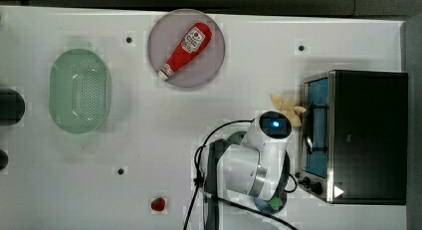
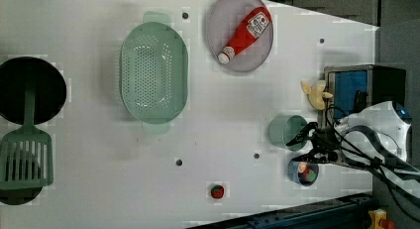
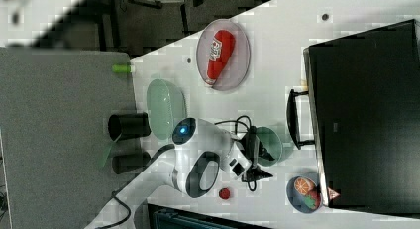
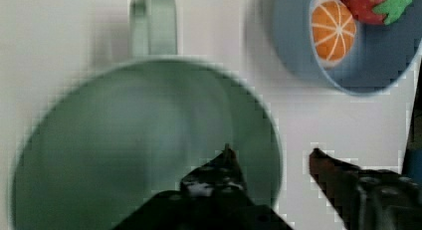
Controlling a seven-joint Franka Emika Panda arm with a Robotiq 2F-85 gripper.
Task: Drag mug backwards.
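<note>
White tabletop [image 1: 149, 140] beneath green mug [image 2: 288, 131]

A white table [image 2: 99, 189] with small dark screw holes carries everything. Directly on it lie a pale-green perforated basket [image 2: 154, 73], a purple plate [image 2: 262, 55] bearing a ketchup bottle, two black cylindrical holders at the left view's left edge with a green slotted spatula [image 2: 26, 157] leaning out of one, and a small red strawberry toy [image 2: 217, 191] alone near the left view's bottom. Toward the left view's right stand a toaster oven [image 2: 364, 83], a pale banana toy [image 2: 316, 94] just beside it, the green mug [image 2: 285, 130], and a blue dish [image 2: 297, 177] holding fruit pieces close to the mug.
</note>
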